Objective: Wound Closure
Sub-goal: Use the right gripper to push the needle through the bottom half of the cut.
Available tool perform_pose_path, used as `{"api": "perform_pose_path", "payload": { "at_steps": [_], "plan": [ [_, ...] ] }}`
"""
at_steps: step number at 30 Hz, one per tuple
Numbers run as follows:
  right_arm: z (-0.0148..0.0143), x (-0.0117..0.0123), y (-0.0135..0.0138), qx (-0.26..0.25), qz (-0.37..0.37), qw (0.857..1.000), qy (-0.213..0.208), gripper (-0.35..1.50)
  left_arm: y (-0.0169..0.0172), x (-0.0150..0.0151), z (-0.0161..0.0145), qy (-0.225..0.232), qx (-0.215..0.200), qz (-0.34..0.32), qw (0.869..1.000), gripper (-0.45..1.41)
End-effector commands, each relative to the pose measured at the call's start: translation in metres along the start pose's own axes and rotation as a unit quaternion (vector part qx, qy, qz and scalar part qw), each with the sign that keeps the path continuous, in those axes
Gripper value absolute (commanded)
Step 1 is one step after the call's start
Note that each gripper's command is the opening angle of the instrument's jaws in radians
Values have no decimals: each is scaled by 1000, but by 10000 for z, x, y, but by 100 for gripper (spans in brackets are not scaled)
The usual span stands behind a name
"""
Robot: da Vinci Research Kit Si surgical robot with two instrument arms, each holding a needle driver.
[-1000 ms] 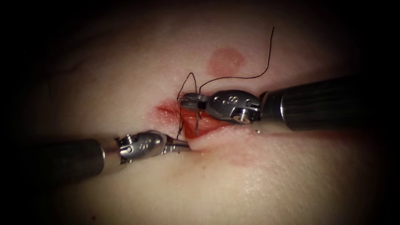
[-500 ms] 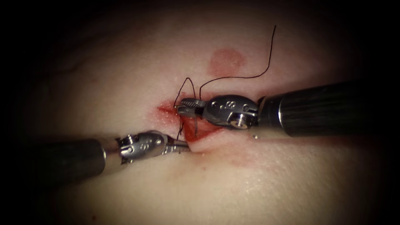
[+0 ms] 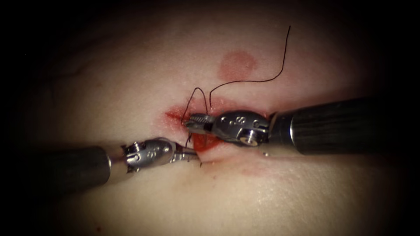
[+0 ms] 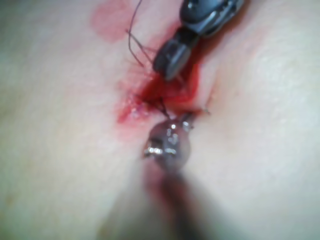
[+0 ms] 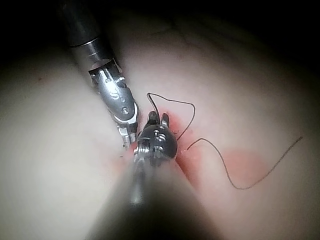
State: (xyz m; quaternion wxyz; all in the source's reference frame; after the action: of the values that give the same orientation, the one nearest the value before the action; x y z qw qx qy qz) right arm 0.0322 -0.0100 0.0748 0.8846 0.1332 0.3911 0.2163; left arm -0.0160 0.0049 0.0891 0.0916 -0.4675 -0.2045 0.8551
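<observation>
Moved: my right gripper (image 3: 191,121) has dropped lower over the red open cut (image 3: 205,140) and shifted slightly left since a second ago.
Right gripper: fingers parted around the thin curved steel needle, near its upper end; needle mostly hidden.
Left gripper (image 3: 192,153): closed at the cut's lower lip; whether on tissue, cannot tell.
Dark thin thread (image 3: 258,80): loops above the right gripper, trailing over the pale pork tissue (image 3: 131,78).

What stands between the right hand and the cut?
Nothing visible: the right hand is at the cut, thread looping just above it. The left hand rests on the cut's near edge. I cannot tell what the left holds; the needle is between the right hand's parted fingers.
</observation>
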Motion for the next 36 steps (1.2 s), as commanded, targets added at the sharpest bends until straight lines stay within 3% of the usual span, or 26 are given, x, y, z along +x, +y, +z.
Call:
{"api": "perform_pose_path", "payload": {
  "at_steps": [1, 17, 24, 36],
  "plan": [
    [6, -1, -5, 2, 3, 1000, 0, -35, 0, -3, 9, 1, -1, 0, 1000, -35],
    [7, -1, -3, 37, 54, 998, -2, -35, 2, -4, 8, 1, -2, 1, 1000, -35],
    [5, -5, -2, 78, 127, 989, -3, -35, 2, -4, 8, 1, -2, 1, 1000, -35],
    [0, -11, 8, 89, 170, 981, 3, -35, 2, -4, 8, 1, -2, 0, 1000, -35]
  ]
}}
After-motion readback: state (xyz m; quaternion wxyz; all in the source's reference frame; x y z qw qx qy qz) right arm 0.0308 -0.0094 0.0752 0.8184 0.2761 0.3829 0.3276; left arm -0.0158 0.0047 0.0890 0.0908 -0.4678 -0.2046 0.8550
